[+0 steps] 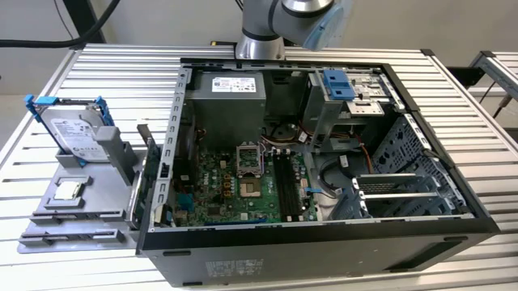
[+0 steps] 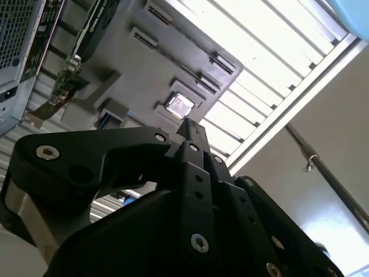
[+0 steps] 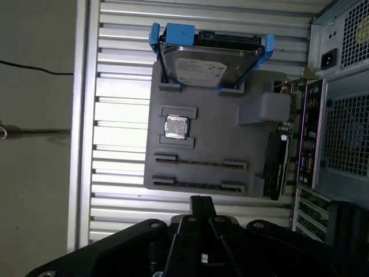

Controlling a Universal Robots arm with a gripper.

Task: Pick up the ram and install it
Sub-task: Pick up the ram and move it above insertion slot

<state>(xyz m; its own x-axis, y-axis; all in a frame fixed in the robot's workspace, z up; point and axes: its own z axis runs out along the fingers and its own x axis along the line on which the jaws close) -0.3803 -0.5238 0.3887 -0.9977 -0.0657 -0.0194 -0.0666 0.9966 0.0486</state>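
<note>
The hand [image 3: 200, 202] hangs high over the tabletop [image 3: 121, 104], its black fingers pressed together at the tip with nothing between them; both wrist views show this. Below it in the first wrist view lies a grey tray [image 3: 219, 138]. In the tray's slot second from the hand, a thin dark strip stands on edge between two clips. This looks like the ram [image 3: 199, 163], well apart from the fingers, though so edge-on I cannot be certain. Past it a square chip [image 3: 175, 127] sits in its own pocket, and further on a silver drive [image 3: 202, 66] in a blue bracket stands propped up. A card [image 3: 275, 167] stands on edge along the tray's side nearest the open case [image 3: 346, 133]. In the exterior view the tray lies by the tabletop's edge at that view's left, with the case just beside it and the arm [image 1: 267, 30] rising at the far edge.
</note>
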